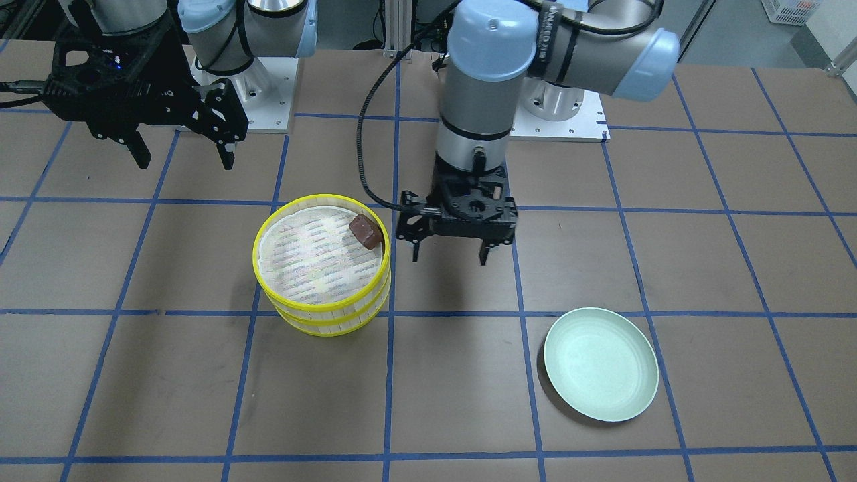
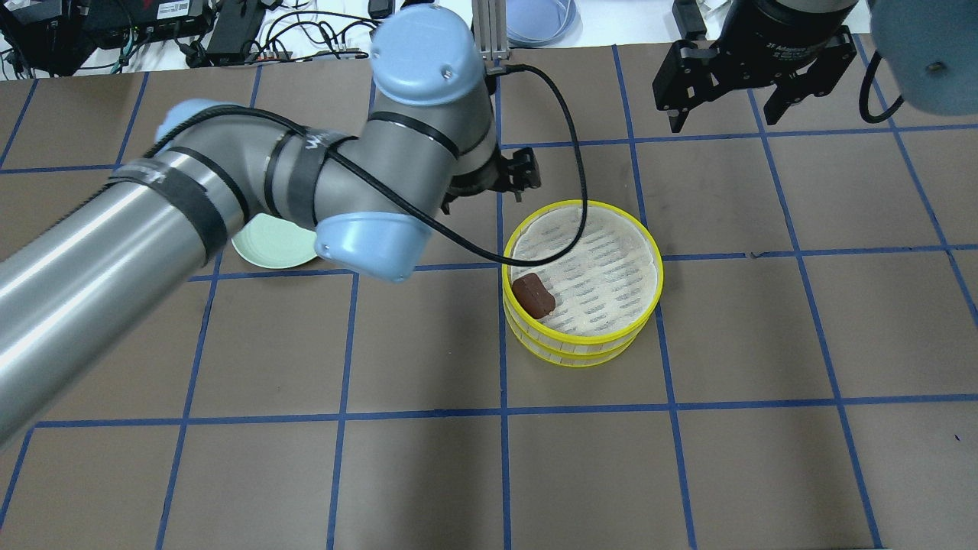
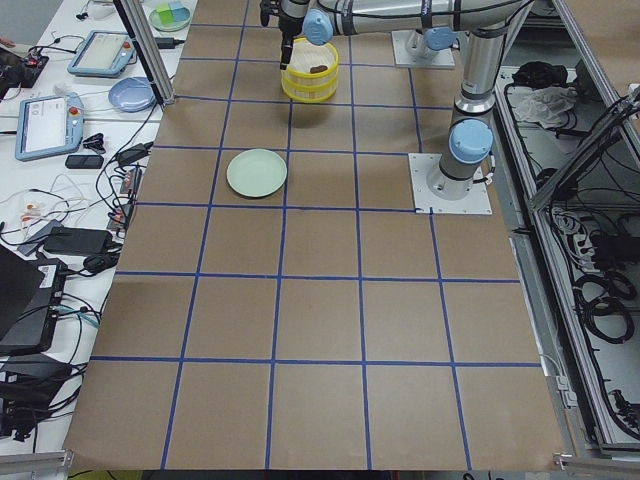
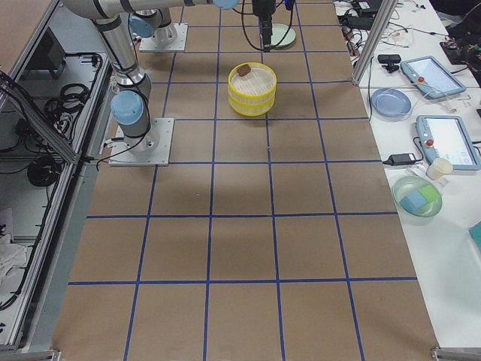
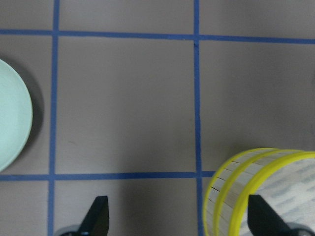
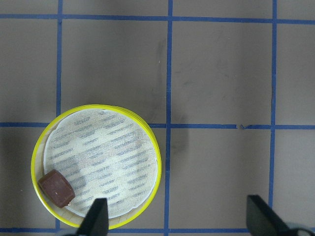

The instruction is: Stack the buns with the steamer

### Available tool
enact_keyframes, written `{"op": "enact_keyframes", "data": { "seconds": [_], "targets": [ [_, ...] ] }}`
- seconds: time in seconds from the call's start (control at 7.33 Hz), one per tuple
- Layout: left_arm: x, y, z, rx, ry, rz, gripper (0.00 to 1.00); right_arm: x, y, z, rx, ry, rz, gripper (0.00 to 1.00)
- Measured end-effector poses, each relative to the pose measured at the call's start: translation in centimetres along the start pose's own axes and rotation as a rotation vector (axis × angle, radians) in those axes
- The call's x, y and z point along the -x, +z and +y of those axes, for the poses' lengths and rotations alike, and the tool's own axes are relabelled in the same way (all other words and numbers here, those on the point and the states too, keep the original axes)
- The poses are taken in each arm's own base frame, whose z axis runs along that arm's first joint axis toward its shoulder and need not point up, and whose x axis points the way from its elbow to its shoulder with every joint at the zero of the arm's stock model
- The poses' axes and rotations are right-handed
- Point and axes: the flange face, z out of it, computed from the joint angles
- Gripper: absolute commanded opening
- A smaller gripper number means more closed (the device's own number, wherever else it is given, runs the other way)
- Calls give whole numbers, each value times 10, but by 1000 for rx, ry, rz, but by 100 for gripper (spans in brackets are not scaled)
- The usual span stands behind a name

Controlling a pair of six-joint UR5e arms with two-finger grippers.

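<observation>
The stacked yellow steamer [image 1: 321, 323] stands on the tabletop [image 1: 134, 375], well apart from the green plate [image 1: 600, 365]. The left pincer [image 1: 449, 258], spread and empty, hangs just beside the steamer. The right pincer [image 1: 185, 161], also spread, is farther off. The brown bun [image 1: 365, 231] lies inside against the rim on the left pincer's side.

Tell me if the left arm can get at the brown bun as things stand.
Probably yes. The left gripper hangs, jaws open, just beside the steamer, on the side where the brown bun lies against the rim. The steamer has no lid on, and nothing stands between them.
</observation>
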Motion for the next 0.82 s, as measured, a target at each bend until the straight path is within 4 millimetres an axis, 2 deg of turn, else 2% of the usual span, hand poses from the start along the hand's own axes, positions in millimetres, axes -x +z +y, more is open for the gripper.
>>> {"op": "enact_keyframes", "data": {
  "seconds": [0.27,0.41,0.55,0.68,0.82],
  "targets": [
    [78,-63,-28,37,-21,-37,100,0,0,0,0,0,0,100],
    [101,-92,-30,69,-49,-50,100,0,0,0,0,0,0,100],
    [113,-114,-25,97,-66,-60,100,0,0,0,0,0,0,100],
    [118,-127,-17,114,-76,-62,100,0,0,0,-1,0,0,100],
    [121,-132,-12,129,-83,-62,100,0,0,0,-1,0,0,100]
  ]
}}
